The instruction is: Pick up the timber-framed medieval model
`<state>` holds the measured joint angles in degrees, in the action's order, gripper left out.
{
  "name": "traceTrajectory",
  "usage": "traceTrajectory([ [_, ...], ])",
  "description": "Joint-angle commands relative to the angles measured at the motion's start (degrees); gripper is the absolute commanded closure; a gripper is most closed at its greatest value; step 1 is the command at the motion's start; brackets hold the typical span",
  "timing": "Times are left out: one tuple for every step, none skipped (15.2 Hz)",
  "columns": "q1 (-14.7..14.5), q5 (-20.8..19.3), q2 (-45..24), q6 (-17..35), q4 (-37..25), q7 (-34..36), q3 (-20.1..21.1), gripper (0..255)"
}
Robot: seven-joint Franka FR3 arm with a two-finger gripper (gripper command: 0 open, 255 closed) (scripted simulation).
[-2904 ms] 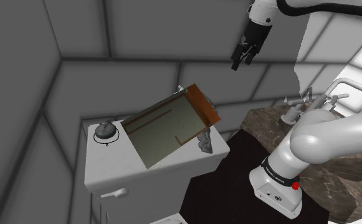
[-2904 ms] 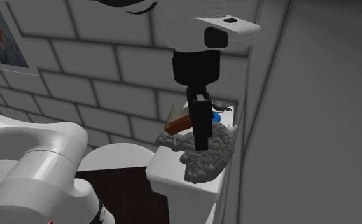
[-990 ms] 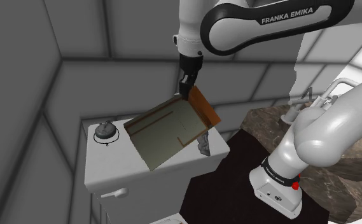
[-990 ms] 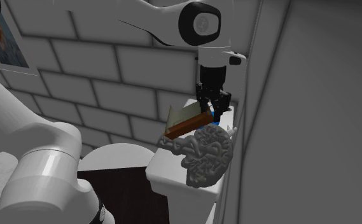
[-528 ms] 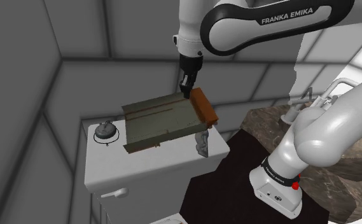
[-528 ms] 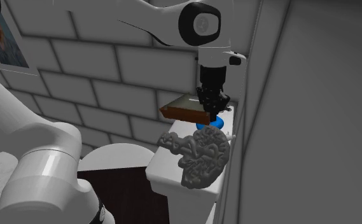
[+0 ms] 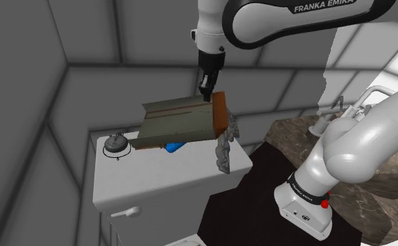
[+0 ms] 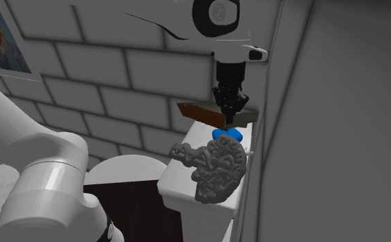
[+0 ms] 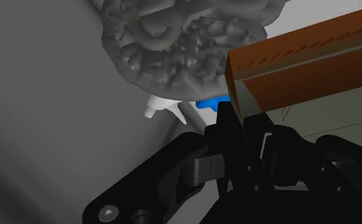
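My claw (image 7: 205, 98) is pinched on the upper edge of the timber-framed model (image 7: 176, 122), at its brown end wall (image 7: 219, 115), with the fingers pointing straight down at the toilet tank (image 7: 155, 182). The model hangs above the tank lid and looks clear of it, its long olive-grey body reaching out sideways from my grip towards the tank's wall-corner end. I judge it stiff and hollow, likely light for its bulk, but flat-sided and smooth, so it could slip. Holding it by one end leaves nearly all of its length on one side of my fingers, so it will want to pivot and droop. A hold nearer the middle of a long edge would carry it more steadily. With this grip I should move slowly and keep my squeeze firm, since thin walls and corners may chip if it swings into something. On the tank lid under the model sits a small blue thing (image 7: 174, 147). A grey knobbly lump (image 8: 218, 168) leans at the tank's near end, just below the brown wall, and a small round dial-like piece (image 7: 116, 146) stands at the far end.
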<state>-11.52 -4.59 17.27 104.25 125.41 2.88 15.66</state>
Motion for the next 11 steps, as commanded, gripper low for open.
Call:
traceTrajectory([
  [0.09, 0.04, 0.39, -1.51, -1.30, -0.35, -0.20, 255],
  [0.10, 0.06, 0.47, -2.28, -2.00, -0.46, -0.22, 255],
  [0.12, 0.08, 0.53, -3.04, -2.70, -0.57, -0.25, 255],
  [0.13, 0.09, 0.59, -3.81, -3.42, -0.68, -0.28, 255],
  [0.15, 0.10, 0.63, -4.57, -4.16, -0.78, -0.30, 255],
  [0.17, 0.11, 0.65, -5.33, -4.90, -0.88, -0.33, 255],
  [0.19, 0.11, 0.67, -6.09, -5.65, -0.98, -0.35, 255],
  [0.20, 0.11, 0.67, -6.85, -6.42, -1.08, -0.37, 255],
  [0.22, 0.11, 0.65, -7.61, -7.20, -1.17, -0.39, 255],
  [0.23, 0.11, 0.66, -7.73, -7.31, -1.19, -0.39, 255],
  [0.23, 0.11, 0.65, -7.73, -7.32, -1.19, -0.39, 255],
])
